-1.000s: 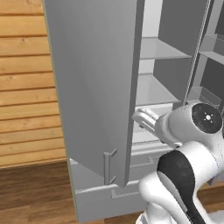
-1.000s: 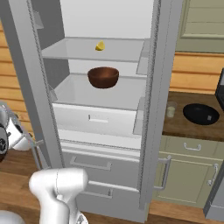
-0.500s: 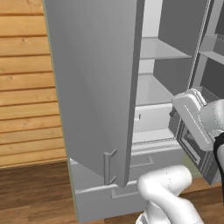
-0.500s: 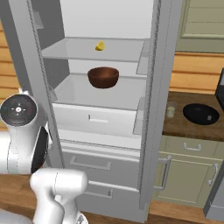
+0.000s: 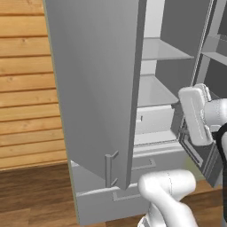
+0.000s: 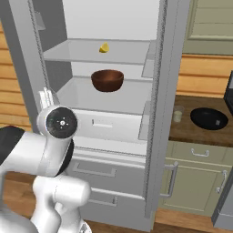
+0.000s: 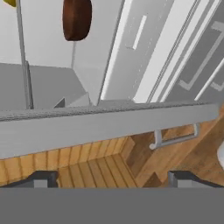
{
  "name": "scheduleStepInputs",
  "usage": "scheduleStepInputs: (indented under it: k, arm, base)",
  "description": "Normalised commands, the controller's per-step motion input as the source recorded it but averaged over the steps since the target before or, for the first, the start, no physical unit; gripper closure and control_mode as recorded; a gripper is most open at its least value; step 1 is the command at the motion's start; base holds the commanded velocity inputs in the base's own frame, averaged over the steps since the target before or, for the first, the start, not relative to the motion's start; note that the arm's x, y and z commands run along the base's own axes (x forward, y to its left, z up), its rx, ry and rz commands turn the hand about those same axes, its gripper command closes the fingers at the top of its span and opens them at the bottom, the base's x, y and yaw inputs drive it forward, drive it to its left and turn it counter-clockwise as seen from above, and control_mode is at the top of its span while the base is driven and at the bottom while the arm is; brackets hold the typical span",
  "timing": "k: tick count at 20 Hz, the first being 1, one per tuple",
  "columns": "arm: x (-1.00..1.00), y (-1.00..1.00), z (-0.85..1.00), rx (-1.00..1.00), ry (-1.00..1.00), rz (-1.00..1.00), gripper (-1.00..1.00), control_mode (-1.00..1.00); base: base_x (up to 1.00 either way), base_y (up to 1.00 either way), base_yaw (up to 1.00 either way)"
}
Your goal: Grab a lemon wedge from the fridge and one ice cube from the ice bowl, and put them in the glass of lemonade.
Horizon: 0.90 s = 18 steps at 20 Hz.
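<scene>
Fridge (image 6: 159,113): one, grey, with its left door (image 5: 95,88) swung wide open; two pale shelves and two lower drawers are counted inside in the right base view.
Lemon wedge (image 6: 104,48): one, bright yellow, seen lying on the upper shelf (image 6: 82,53) toward the back, well apart from the arm.
Brown bowl (image 6: 107,80): one, round, seen standing on the lower shelf directly below the wedge (also caught at the top of the hand view, rolled sideways).
Ice bowl (image 6: 209,118): one, black and shallow, set on the dark wooden counter (image 6: 200,132) to the right of the fridge.
Glass of lemonade (image 6: 177,114): one small clear tumbler, placed on the same counter just beside the ice bowl, between it and the fridge's side wall.
Gripper (image 7: 111,178): one; its two dark fingertips (image 7: 41,179) are seen spread wide at the bottom of the hand view, with nothing between them. It is held in front of the open door's edge, outside the compartment.
Arm (image 6: 50,150): one, white, raised in front of the lower left of the fridge.
Cabinets (image 6: 195,182): olive-green, one base unit with bar handles noted under the counter, one upper unit above it.
Walls: horizontal wooden planks are seen left of the fridge and behind the counter.
Floor (image 5: 35,195): dark brown wood.
</scene>
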Motion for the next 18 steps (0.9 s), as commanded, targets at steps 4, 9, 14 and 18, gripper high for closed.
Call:
scheduleStepInputs:
  k: [4,9,14,18]
  arm:
    - [0.61,0.46,-0.32,0.29,-0.05,0.00,-1.00,-1.00]
    - [0.58,0.34,-0.29,0.16,-0.07,-0.01,-1.00,-1.00]
    - [0.32,-0.08,-0.02,0.03,-0.02,-0.04,-1.00,-1.00]
    - [0.55,0.00,-0.09,0.00,0.00,0.00,-1.00,-1.00]
  base:
    - [0.00,0.00,0.00]
    - [0.00,0.00,0.00]
    - [0.00,0.00,0.00]
    - [0.00,0.00,0.00]
